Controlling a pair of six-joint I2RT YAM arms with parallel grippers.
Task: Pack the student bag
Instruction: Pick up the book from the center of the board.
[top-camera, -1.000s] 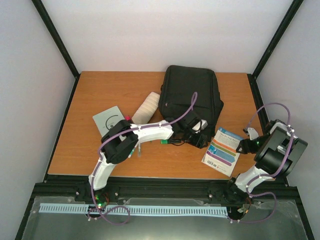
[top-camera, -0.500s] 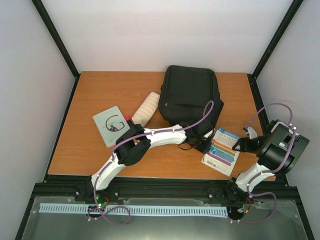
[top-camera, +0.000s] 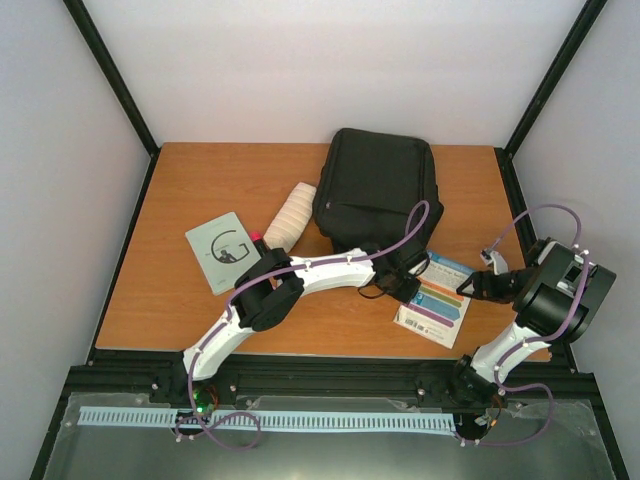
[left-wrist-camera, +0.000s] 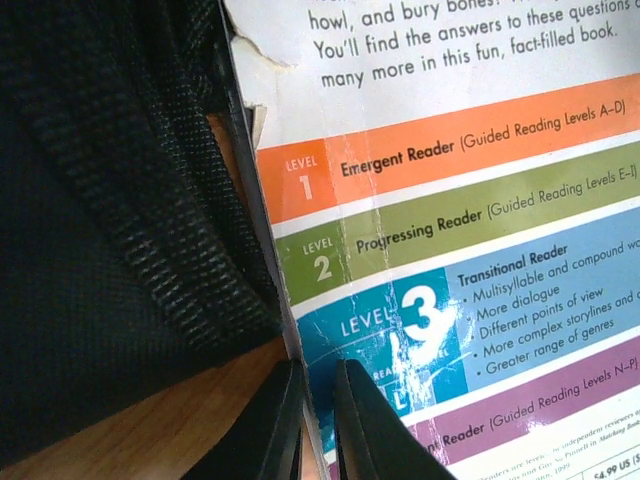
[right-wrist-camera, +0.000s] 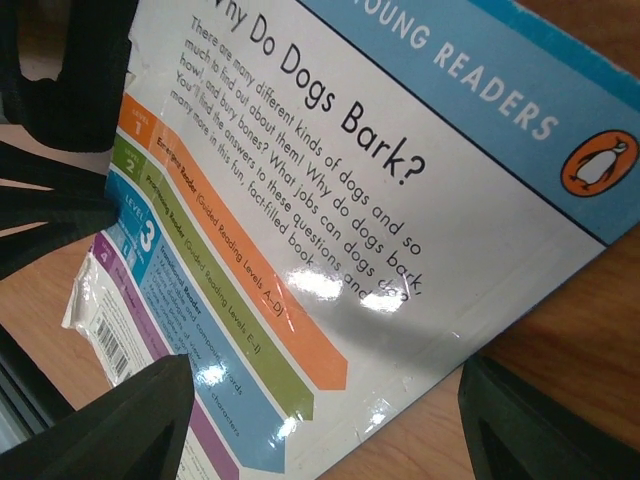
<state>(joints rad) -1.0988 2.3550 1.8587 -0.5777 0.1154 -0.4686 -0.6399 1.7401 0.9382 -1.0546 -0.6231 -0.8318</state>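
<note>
The student bag (top-camera: 375, 190), a black fabric backpack, lies at the back middle of the table; its woven fabric (left-wrist-camera: 100, 200) fills the left of the left wrist view. A thin reader book (top-camera: 435, 300) with coloured level bands lies just right of the bag's near corner. My left gripper (top-camera: 405, 285) is shut on the book's (left-wrist-camera: 480, 200) left edge, the cover pinched between its fingers (left-wrist-camera: 285, 420). My right gripper (top-camera: 487, 285) hovers open at the book's (right-wrist-camera: 330, 200) right side, fingers (right-wrist-camera: 130, 420) spread wide, holding nothing.
A beige rolled cloth (top-camera: 292, 215) lies left of the bag, with a small pink item (top-camera: 255, 237) at its near end. A grey notebook (top-camera: 220, 250) lies further left. The wooden table (top-camera: 330, 320) ends at a black frame rail.
My left gripper has come down and closed on the book's left edge. The book has slid a little left. My right gripper has edged in toward the book.
</note>
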